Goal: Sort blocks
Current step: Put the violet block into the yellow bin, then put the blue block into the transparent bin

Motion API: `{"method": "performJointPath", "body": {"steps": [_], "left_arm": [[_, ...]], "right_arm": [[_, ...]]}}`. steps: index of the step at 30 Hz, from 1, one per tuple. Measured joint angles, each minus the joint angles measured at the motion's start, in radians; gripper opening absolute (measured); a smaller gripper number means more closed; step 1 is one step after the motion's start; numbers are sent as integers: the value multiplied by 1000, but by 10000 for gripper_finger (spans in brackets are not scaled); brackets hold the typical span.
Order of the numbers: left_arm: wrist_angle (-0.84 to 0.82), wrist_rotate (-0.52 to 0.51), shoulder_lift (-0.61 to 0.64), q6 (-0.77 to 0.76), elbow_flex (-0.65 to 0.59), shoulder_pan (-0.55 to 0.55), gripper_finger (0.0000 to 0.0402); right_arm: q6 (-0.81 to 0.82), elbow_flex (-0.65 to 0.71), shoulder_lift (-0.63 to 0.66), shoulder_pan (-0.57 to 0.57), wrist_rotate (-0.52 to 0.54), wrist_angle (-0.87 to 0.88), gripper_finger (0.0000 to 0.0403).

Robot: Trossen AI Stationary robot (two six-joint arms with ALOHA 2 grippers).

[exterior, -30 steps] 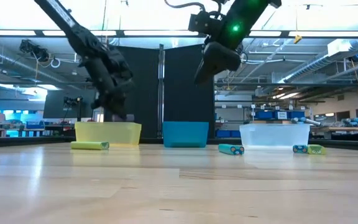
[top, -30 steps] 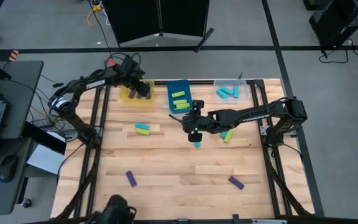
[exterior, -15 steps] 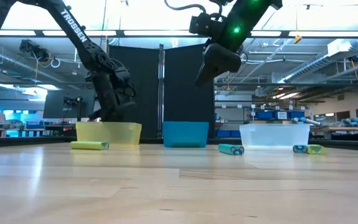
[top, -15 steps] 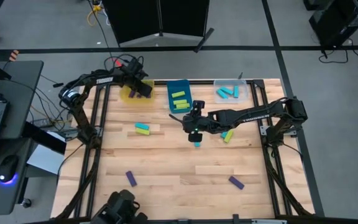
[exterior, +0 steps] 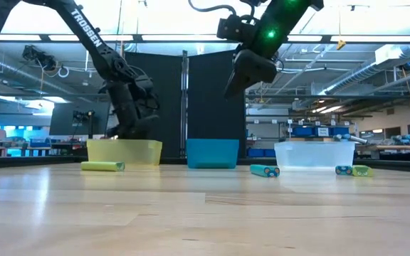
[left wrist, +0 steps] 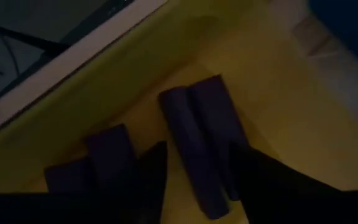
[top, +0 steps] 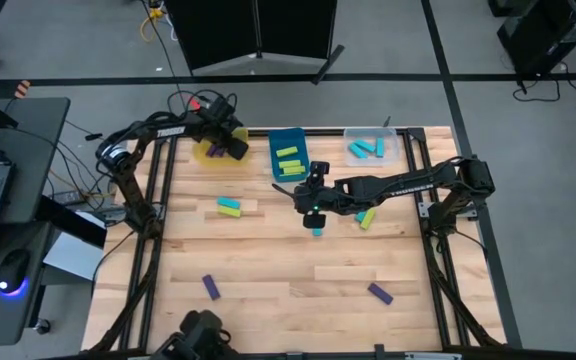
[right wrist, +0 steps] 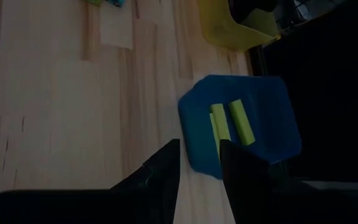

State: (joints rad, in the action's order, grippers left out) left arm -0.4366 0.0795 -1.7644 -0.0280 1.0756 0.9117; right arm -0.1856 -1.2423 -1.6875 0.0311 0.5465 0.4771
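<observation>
Well, from above, my left gripper [top: 230,146] hangs over the yellow bin [top: 203,160] at the table's far left corner, while my right gripper [top: 314,215] hovers mid-table, just short of the blue bin [top: 278,168]; a cyan block [top: 316,231] lies on the wood almost straight beneath the right jaws, and that drop is what my next pick turns on, I judge; its long axis I cannot make out from up here. Level with the table, the same block shows its end towards the camera, with the right jaws well above it and empty. Through my left wrist, the fingers [left wrist: 151,180] stand apart with a purple block [left wrist: 197,137] lying lengthwise between them on the bin floor, beside other purple ones; I hold nothing. Through my right wrist, the jaws are parted with bare wood, the blue bin and a lime block in the gap; the cyan block is out of sight there.
</observation>
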Motion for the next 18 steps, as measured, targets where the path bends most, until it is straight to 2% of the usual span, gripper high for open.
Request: {"method": "performJointPath", "body": {"steps": [3,8,11,18], "left_arm": [[3,0,25,19,0,-11,199],[70,-3,91,20,-28,-42,207],[174,-3,156,11,-97,-61,206],[428,47,341,-37,-317,-139,206]], "right_arm": [[0,0,0,0,0,1,124],[10,0,0,0,0,17,124],[35,0,0,0,-8,26,123],[125,81,0,0,-122,-83,106]]}}
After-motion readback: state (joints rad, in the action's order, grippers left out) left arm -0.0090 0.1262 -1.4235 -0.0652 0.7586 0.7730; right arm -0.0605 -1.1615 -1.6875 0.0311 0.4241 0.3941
